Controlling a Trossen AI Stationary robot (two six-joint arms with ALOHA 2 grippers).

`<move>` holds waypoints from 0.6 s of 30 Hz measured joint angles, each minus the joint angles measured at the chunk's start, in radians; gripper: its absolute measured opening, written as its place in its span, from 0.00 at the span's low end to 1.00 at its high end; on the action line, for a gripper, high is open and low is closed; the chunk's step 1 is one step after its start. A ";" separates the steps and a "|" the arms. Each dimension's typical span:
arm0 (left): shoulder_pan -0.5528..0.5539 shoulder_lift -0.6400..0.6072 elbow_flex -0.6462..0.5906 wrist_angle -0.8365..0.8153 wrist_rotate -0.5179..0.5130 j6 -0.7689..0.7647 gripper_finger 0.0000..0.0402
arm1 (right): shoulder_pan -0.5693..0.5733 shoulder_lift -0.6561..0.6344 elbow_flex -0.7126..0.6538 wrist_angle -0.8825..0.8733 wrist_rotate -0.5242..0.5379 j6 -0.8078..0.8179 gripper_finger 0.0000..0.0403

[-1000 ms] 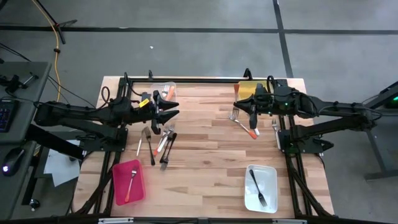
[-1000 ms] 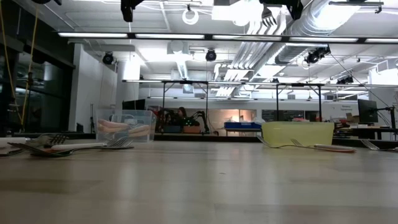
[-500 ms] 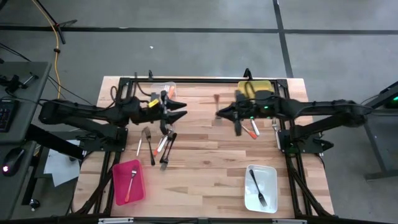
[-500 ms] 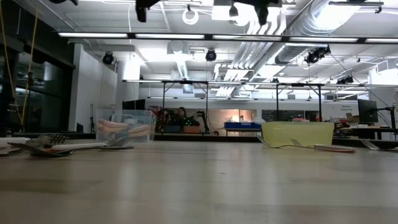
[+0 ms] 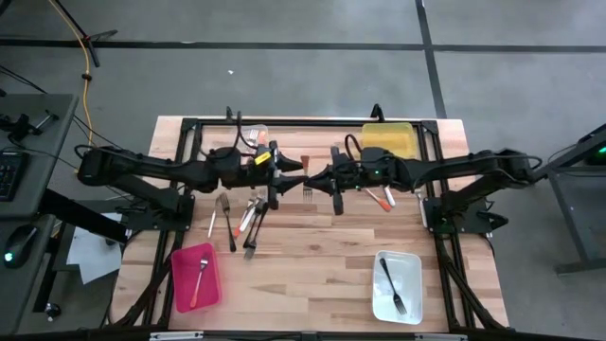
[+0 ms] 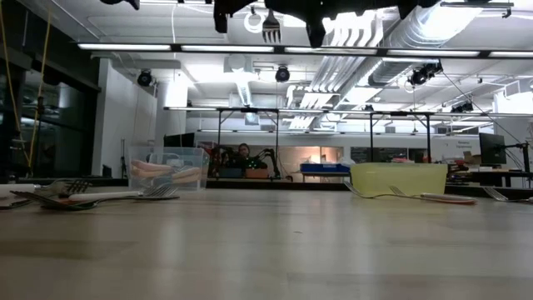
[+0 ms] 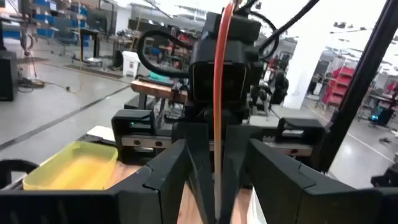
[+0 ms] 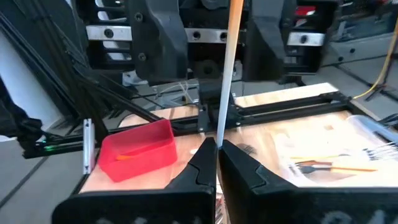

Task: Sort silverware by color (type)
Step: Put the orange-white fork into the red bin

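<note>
Right claw (image 5: 322, 179): you see it squeezed tight on an orange fork (image 5: 306, 174), high over the middle of the bench (image 5: 322, 246).
Left claw (image 5: 295, 176): fingers apart, either side of the fork handle.
Hard to see: whether the left fingers touch the fork.
Other forks (image 5: 248, 216): piled on the left.

Overhead, the high view looks straight down on the whole pale wooden slatted table (image 5: 312, 246). The low view sits at tabletop height, looking level across the boards into the workshop. Each wrist view faces the opposite arm at close range. High and left wrist views share the shallow yellow plastic bin (image 5: 389, 139) (image 7: 68, 163).
</note>
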 joint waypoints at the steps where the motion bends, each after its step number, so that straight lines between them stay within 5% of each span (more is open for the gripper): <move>1: 0.000 0.005 0.000 -0.003 0.003 0.000 0.40 | 0.000 0.005 0.000 0.001 -0.011 0.009 0.00; 9: 0.000 0.006 0.006 -0.007 0.002 0.002 0.35 | 0.002 0.010 0.000 -0.002 -0.027 0.008 0.00; 18: 0.003 0.004 0.006 -0.026 0.019 0.025 0.02 | 0.002 0.010 0.000 -0.008 -0.023 0.005 0.00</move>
